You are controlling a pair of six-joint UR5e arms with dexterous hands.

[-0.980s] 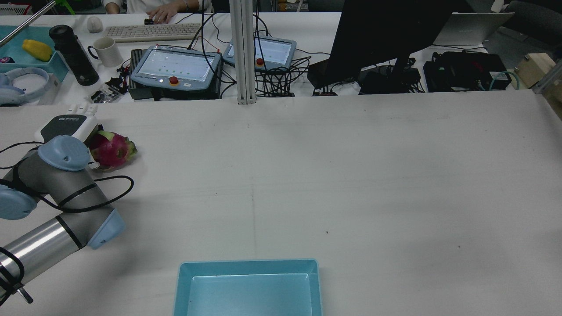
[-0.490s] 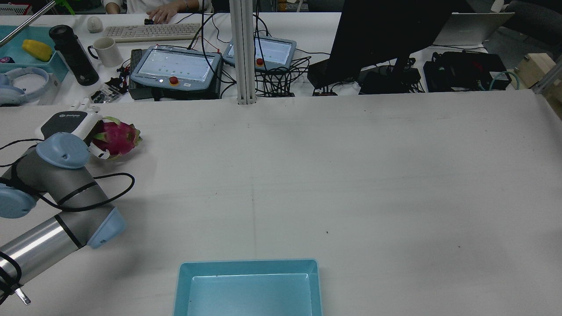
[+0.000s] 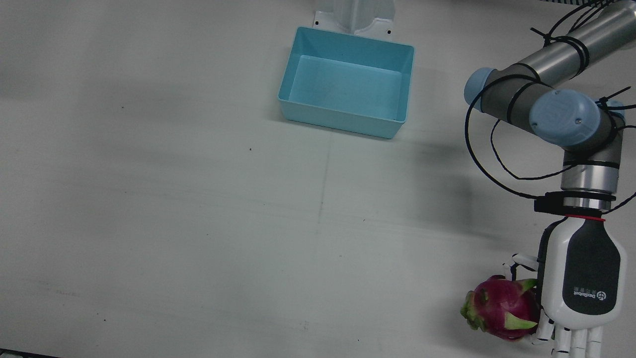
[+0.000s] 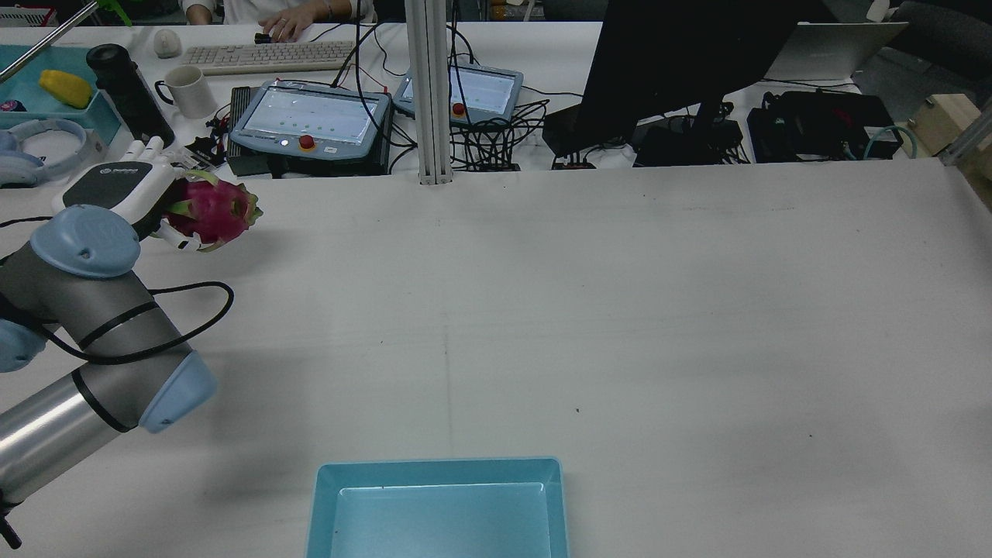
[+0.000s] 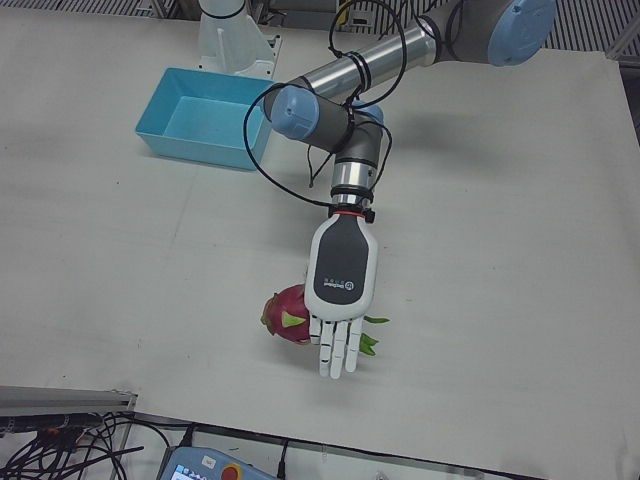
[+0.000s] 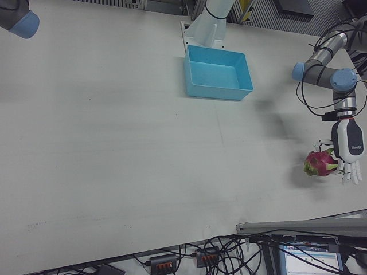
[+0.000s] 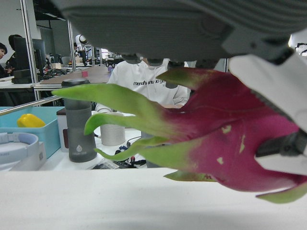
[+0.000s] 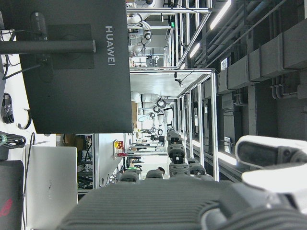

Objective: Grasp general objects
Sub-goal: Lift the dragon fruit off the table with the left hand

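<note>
A pink dragon fruit (image 4: 217,211) with green scales is held in my left hand (image 4: 116,190), a little above the white table near its far left edge. The front view shows the fruit (image 3: 497,308) against the palm side of the hand (image 3: 579,283), with fingers curled round it. It also shows in the left-front view (image 5: 288,313) and the right-front view (image 6: 321,163). The left hand view is filled by the fruit (image 7: 230,143) under the palm. My right hand (image 8: 168,201) shows only in its own view, raised and holding nothing.
A light blue bin (image 4: 434,469) stands at the near middle edge of the table by the pedestals, also in the front view (image 3: 343,124). Beyond the far edge are teach pendants (image 4: 310,120), a monitor (image 4: 682,62), cables, a mug and a bottle.
My left hand has closed on the dragon fruit and lifted it off the table, moving up and toward the far edge.
</note>
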